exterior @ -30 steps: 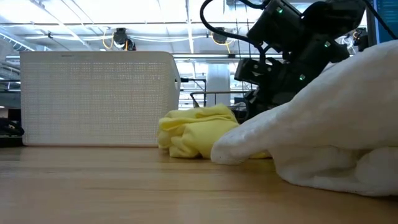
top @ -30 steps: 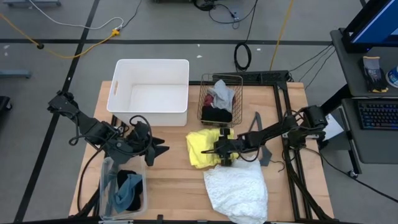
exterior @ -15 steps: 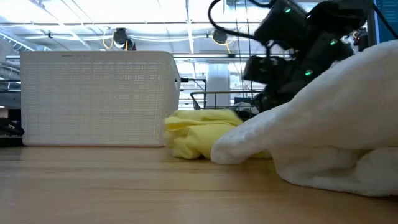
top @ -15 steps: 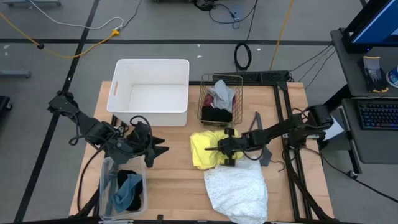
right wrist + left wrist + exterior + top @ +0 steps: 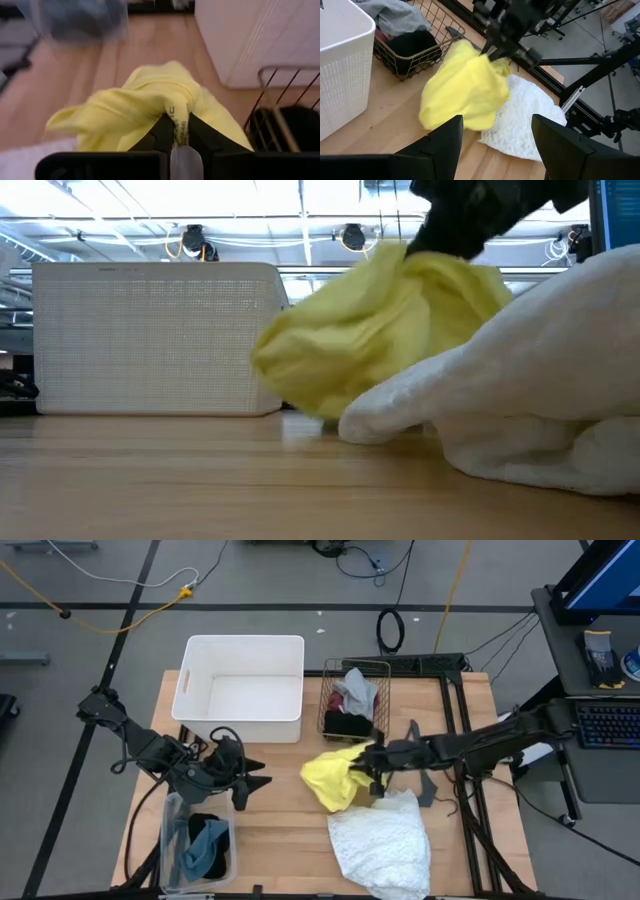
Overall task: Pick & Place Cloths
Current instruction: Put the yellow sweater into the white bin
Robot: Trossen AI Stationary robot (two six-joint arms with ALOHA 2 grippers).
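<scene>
The yellow cloth (image 5: 332, 782) hangs bunched from my right gripper (image 5: 370, 766), which is shut on it just above the table's middle. The large white lacy cloth (image 5: 382, 840) lies on the table on the near side of it. Grey and black cloths sit in the wire basket (image 5: 328, 700) at the back. More cloths, black and grey-green, lie in the clear box (image 5: 170, 840) at the near left. My left gripper (image 5: 258, 783) waits open at the left, above that box's far end, its fingers (image 5: 440, 145) pointing toward the yellow cloth (image 5: 462, 92). My right gripper pinches a gathered fold of the yellow cloth, where its small label sits (image 5: 178, 121), between its two fingers. The fingers come slanting down from the table's right side. The cloth (image 5: 380, 320) hangs bunched below and to the left of them, mostly raised off the table.
A white plastic bin (image 5: 243, 650) stands at the back left, beside the wire basket. A thin dark V-shaped bar (image 5: 424, 790) lies under my right arm. Bare wood (image 5: 285, 840) lies between the clear box and the white cloth.
My right gripper has shut on the yellow cloth and risen nearly straight up. The cloth, a low heap on the table a second ago, now hangs gathered from the fingers.
</scene>
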